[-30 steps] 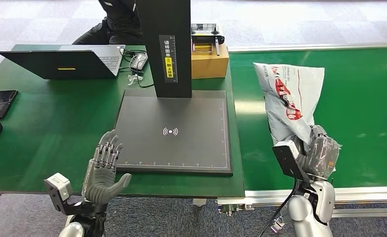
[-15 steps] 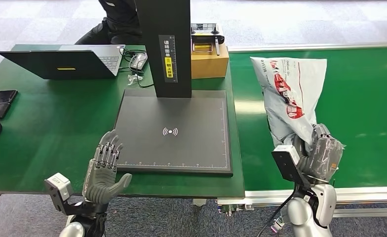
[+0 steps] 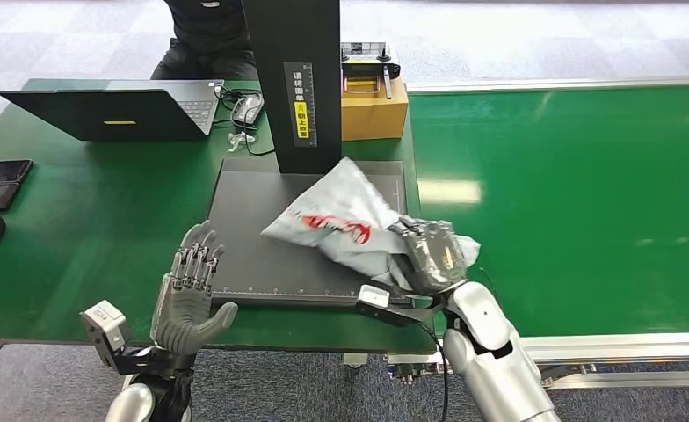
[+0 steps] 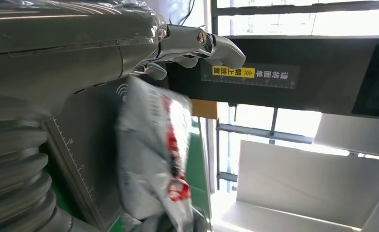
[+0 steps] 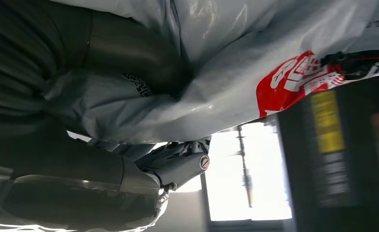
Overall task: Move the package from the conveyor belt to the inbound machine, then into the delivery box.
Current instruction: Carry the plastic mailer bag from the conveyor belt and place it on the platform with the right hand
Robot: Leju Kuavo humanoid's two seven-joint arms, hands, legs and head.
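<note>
A grey plastic package [image 3: 341,220] with red print lies tilted over the dark scan plate [image 3: 253,229] of the inbound machine. My right hand [image 3: 429,255] grips its near end at the plate's front right corner. The package [image 5: 236,82] wraps over that hand in the right wrist view. My left hand [image 3: 187,294] stands open with fingers spread at the plate's front left corner, holding nothing. The left wrist view looks past that hand [image 4: 178,43] at the package [image 4: 153,159] on the plate. The green conveyor belt [image 3: 587,193] runs to the right.
The machine's black column [image 3: 293,79] rises behind the plate. A laptop [image 3: 112,110] and a mouse [image 3: 246,109] lie on the green table [image 3: 77,229]. A brown box [image 3: 373,110] stands behind the plate. A person in dark clothes [image 3: 205,35] sits at the far side.
My right hand has swung left from the conveyor belt, carrying the package from upright over the belt to lying over the scan plate. The left hand has barely moved.
</note>
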